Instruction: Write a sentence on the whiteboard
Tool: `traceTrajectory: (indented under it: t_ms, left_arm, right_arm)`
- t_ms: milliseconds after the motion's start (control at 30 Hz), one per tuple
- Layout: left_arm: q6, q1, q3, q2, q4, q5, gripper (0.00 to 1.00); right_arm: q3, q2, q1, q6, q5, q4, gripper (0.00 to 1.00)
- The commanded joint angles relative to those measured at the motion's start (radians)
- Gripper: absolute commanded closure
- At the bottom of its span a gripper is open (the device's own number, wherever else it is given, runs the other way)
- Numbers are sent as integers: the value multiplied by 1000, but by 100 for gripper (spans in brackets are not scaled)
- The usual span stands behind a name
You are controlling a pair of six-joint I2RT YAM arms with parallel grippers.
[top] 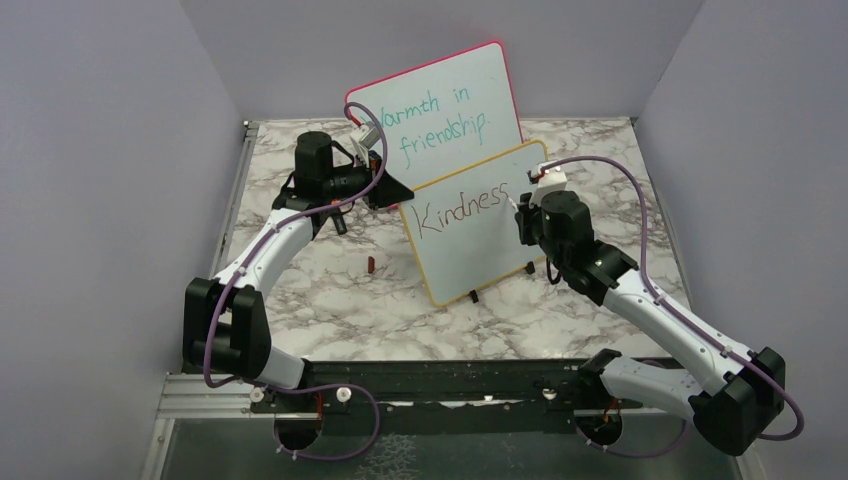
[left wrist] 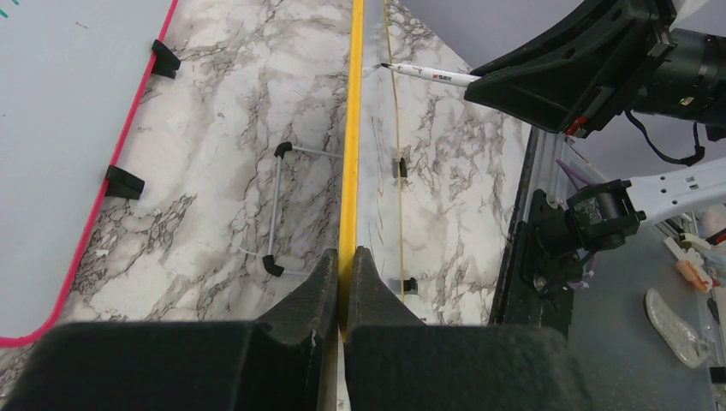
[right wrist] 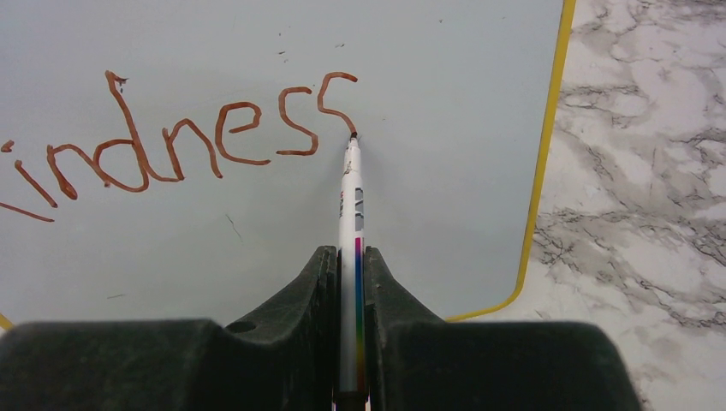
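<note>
The yellow-framed whiteboard (top: 480, 260) stands upright in the middle of the table on small black feet. It bears one dark reddish-brown word, "Kindness" (top: 462, 207). My left gripper (top: 395, 193) is shut on the board's left edge. In the left wrist view the gripper (left wrist: 345, 257) pinches the yellow frame (left wrist: 351, 128). My right gripper (top: 521, 212) is shut on a white marker (right wrist: 349, 205). The marker's tip touches the board (right wrist: 257, 248) at the end of the last "s" of the writing (right wrist: 171, 141). The marker also shows in the left wrist view (left wrist: 428, 74).
A pink-red-framed board (top: 440, 105) with teal writing "Warmth in friendship." leans behind the whiteboard; it also shows in the left wrist view (left wrist: 68, 128). A small red cap (top: 370, 264) lies on the marble table left of the whiteboard. Purple walls close in three sides.
</note>
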Motion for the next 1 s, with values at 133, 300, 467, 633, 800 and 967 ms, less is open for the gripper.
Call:
traceTrajectory:
  t_ms: [133,300,467,633,800,967]
  left_arm:
    - [45,-26,-5,32,-79,3,100]
    - [45,-26,-5,32,-79,3,100]
    - [45,-26,-5,34,-80,2,100]
    - [45,-26,-5,33,-80,2,100]
    - [45,-26,-5,32,-81,0,100]
    - [46,-26,-5,32,-81,-1,100]
  right_arm:
    - [-6,8,-4,13,-35,-37,99]
    - [1,4,-5,14,-72,-33,99]
    - [14,2,-5,13,-99,-42,99]
    - [22,0,-5,17,-121,-47,99]
    - [29,-3,-5,16,-130,-51,99]
    - [30,-9,-4,18,-127,-53,99]
